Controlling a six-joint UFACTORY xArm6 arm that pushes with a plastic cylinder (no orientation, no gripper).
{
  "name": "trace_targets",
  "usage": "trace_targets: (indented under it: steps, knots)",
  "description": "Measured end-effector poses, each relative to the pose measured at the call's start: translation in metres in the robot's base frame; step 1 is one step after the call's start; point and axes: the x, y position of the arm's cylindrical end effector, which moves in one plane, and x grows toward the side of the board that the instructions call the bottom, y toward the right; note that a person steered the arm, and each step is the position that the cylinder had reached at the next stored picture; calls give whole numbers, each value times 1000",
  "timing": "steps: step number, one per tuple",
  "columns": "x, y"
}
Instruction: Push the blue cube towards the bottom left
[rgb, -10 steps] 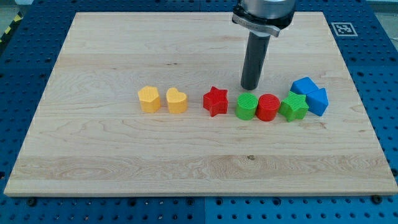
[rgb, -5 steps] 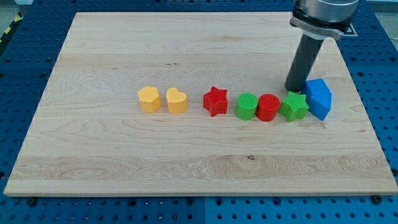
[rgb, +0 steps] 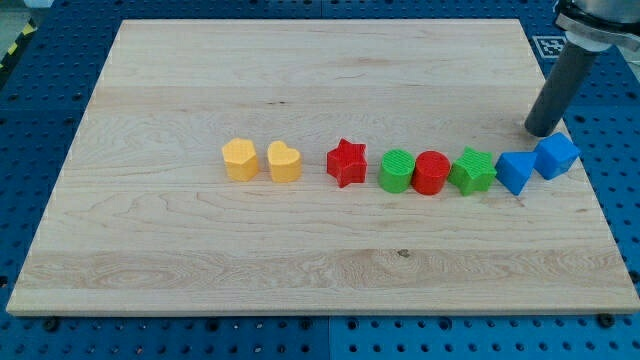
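The blue cube (rgb: 557, 156) sits at the view's right on the wooden board (rgb: 300, 80), close to its right edge. A second blue block (rgb: 516, 172), wedge-like, touches it on its lower left. My tip (rgb: 543, 133) stands just above the blue cube, at its upper left, very close to it or touching. The dark rod rises from there out of the view's top right.
A row runs left from the blue wedge: green star (rgb: 473, 170), red cylinder (rgb: 431, 172), green cylinder (rgb: 397, 170), red star (rgb: 347, 162), then a yellow heart (rgb: 285, 161) and yellow hexagon (rgb: 240, 159). A marker tag (rgb: 552, 45) lies at top right.
My tip has swept from the middle to the right. The blue cube has slid right, away from above the green star, to the blue wedge's upper right.
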Motion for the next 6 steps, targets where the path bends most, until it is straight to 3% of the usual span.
trace_targets:
  steps: [2, 6]
  knots:
    - [13, 28]
    - [8, 2]
